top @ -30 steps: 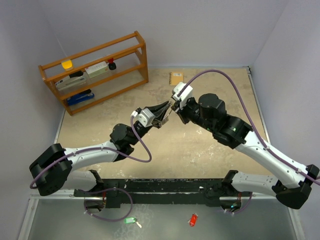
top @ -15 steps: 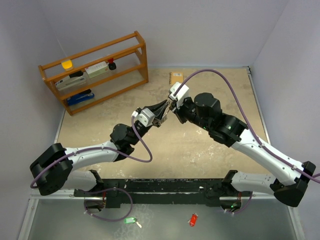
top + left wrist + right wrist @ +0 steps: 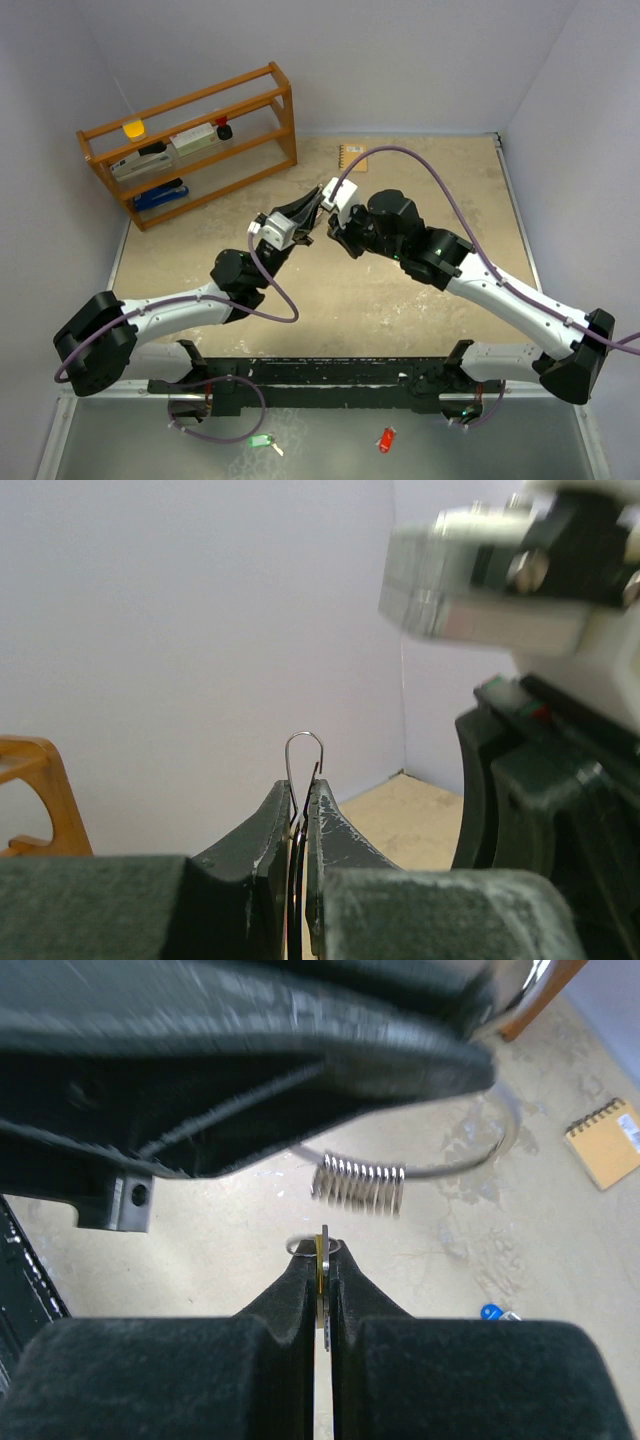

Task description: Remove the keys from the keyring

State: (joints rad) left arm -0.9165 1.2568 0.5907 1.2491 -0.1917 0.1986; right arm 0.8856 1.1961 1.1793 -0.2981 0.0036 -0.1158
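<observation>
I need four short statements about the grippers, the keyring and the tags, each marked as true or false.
1. The left gripper is shut on the keyring. True.
2. The right gripper is open and holds nothing. False: the right gripper is shut on a thin yellow key tag.
3. A silver coil spring hangs on the keyring. True.
4. The green tag lies on the wooden shelf. False: the green tag lies in front of the arm bases.

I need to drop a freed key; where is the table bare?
Bare: the strip between left arm, right arm and base rail, plus the far right table corner. Crowded: by the shelf, the notebook, and where left gripper and right gripper meet.
</observation>
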